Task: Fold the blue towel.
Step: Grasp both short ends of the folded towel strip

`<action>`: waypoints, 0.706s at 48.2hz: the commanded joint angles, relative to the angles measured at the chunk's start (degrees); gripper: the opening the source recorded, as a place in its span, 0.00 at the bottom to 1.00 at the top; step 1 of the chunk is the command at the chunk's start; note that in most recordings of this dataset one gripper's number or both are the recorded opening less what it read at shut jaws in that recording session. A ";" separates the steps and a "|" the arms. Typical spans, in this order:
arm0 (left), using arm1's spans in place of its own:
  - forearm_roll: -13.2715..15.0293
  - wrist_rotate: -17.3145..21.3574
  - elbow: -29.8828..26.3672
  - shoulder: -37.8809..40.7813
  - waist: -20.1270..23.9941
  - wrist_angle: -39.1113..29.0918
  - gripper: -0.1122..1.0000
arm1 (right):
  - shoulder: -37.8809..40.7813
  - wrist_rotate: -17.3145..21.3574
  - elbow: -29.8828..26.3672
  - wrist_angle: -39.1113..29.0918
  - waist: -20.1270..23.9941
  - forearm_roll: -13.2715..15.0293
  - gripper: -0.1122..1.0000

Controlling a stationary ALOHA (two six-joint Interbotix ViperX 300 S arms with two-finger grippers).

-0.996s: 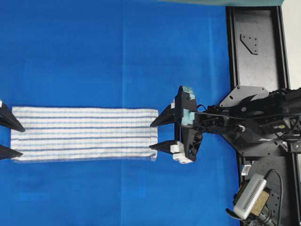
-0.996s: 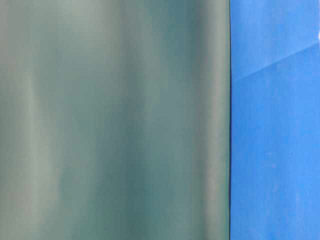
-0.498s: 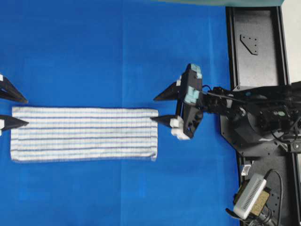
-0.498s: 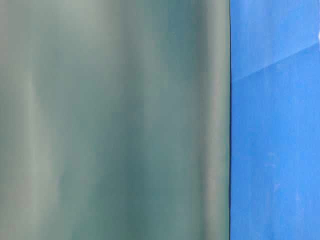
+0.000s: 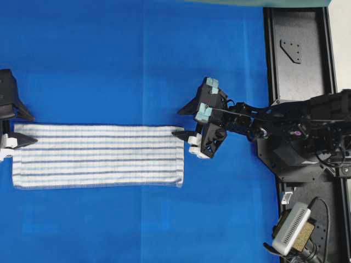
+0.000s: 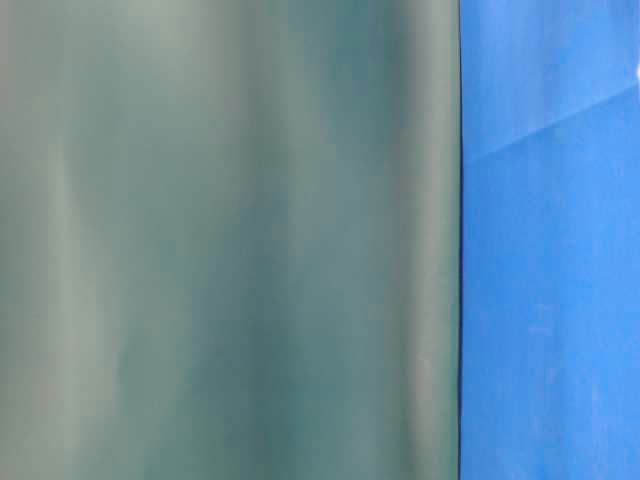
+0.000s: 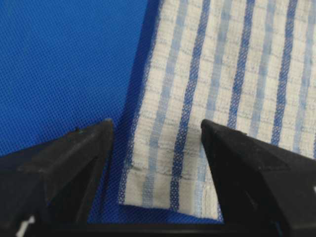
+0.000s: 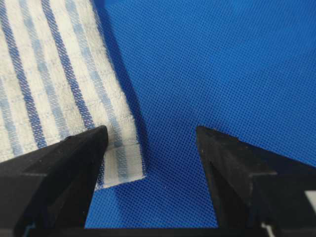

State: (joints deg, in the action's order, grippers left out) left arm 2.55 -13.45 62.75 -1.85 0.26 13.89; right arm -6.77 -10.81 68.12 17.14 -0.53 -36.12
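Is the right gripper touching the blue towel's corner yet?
Cannot tell. In the right wrist view the open right gripper straddles the blue towel corner, one finger overlapping its edge, but height above the cloth is unclear.

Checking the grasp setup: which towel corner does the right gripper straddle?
The far right corner of the blue towel; the right gripper brackets it, open, nothing held.

Towel [image 5: 98, 156]: white, thin dark-blue and light-blue stripes, faint check. Table [image 5: 109, 55] covering: solid blue. Grippers: black.

Bright, even light; table-level view blurred, wrist pics sharp.
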 commanded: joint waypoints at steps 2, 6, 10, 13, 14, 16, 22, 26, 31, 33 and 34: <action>-0.09 -0.44 -0.26 -0.18 0.00 0.44 0.69 | 0.44 0.09 -1.14 0.26 0.00 -0.18 0.84; -0.09 -0.53 -0.18 -0.18 0.00 0.35 0.57 | 0.44 0.09 -1.32 -0.26 0.53 -0.09 0.77; -0.09 -0.62 -0.09 -0.18 0.00 -0.09 0.40 | 0.53 0.09 -1.41 -0.79 1.23 -0.09 0.64; -0.09 -0.62 -0.18 -0.18 -0.09 -0.09 0.29 | 0.53 0.09 -1.41 -1.05 2.02 -0.09 0.50; -0.09 -0.62 -0.18 -0.18 -0.26 -0.18 0.25 | 0.53 0.09 -1.41 -1.14 2.37 -0.09 0.45; -0.09 -0.62 -0.26 -0.18 -0.44 -0.44 0.18 | 0.53 0.00 -1.41 -1.23 2.90 -0.09 0.36; -0.09 -0.53 -0.62 -0.09 -0.70 -1.85 0.12 | 0.53 0.09 -1.41 -1.23 3.43 -0.09 0.23; -0.09 -0.44 -0.79 -0.18 -0.62 -2.81 0.12 | 0.53 0.00 -1.49 -0.97 3.43 -0.09 0.23; -0.09 -0.35 -1.23 -0.53 -0.44 -3.78 0.12 | 0.53 0.09 -1.58 -0.44 3.43 -0.09 0.23; -0.09 -0.18 -1.49 -1.05 -0.44 -4.31 0.12 | 0.44 0.09 -1.58 -0.18 3.34 -0.09 0.23; -0.09 0.00 -1.67 -1.23 -0.44 -4.48 0.12 | 0.26 0.09 -1.67 -0.09 3.34 -0.09 0.23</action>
State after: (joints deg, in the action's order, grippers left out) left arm 2.46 -13.89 61.88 -1.93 0.00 10.28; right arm -5.98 -10.81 67.15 16.44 2.72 -36.12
